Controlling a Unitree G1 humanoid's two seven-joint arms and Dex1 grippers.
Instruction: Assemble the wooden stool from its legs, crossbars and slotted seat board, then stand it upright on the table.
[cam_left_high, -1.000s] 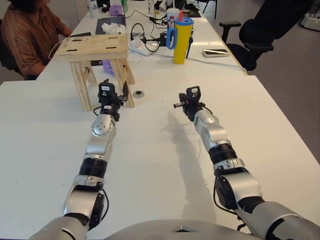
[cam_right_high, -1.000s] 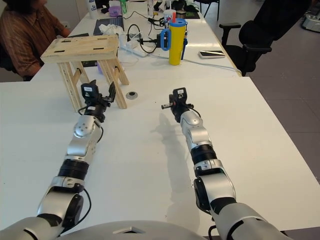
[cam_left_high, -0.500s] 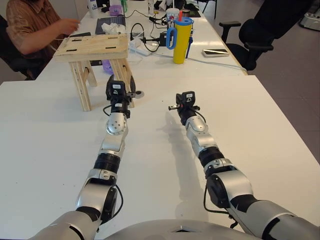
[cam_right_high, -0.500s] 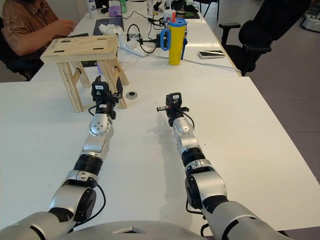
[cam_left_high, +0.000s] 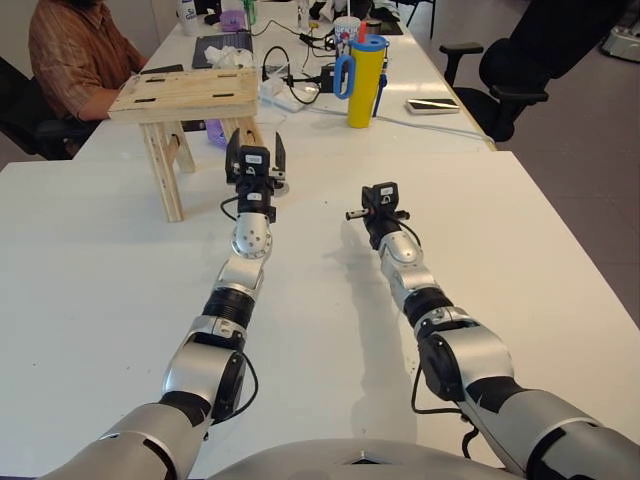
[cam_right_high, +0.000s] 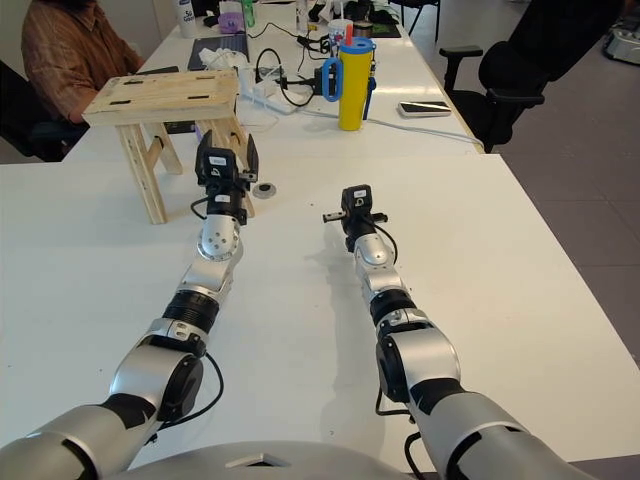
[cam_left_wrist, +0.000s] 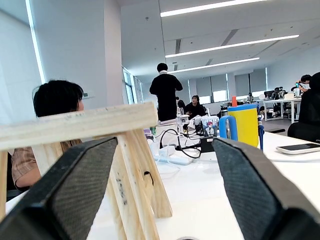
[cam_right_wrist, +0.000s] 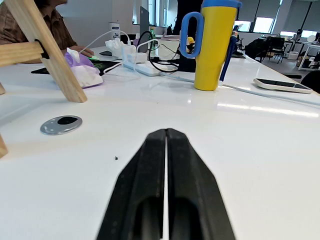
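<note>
On the white table (cam_left_high: 100, 280) both arms are stretched forward side by side, the right one ending slightly nearer than the left. The right gripper (cam_left_high: 352, 213) is held low over the middle of the table, its two fingers pressed flat together with nothing between them; in the right wrist view the fingers (cam_right_wrist: 150, 165) are seen meeting along a thin seam. Just left of it and a little farther off, the left gripper (cam_left_high: 255, 152) is raised with its fingers spread wide and nothing held. A small metal grommet (cam_right_high: 264, 189) is set into the tabletop just beside the left gripper, on its right. The stool (cam_left_high: 185, 95) is found assembled and standing upright at the far left of the table, its slotted seat board on top and its splayed legs resting on the surface. Its near right leg is framed between the open fingers in the left wrist view, a little beyond them, and no contact with it can be made out. Past the far edge, on the next table, a yellow tumbler (cam_left_high: 365, 82) with a blue handle is seen standing to the right of the stool, well apart from it, with a tangle of cables (cam_left_high: 290, 90) between the two and a phone (cam_left_high: 432, 105) lying flat farther right. A black chair (cam_left_high: 500, 80) is placed beyond that table's right side.
</note>
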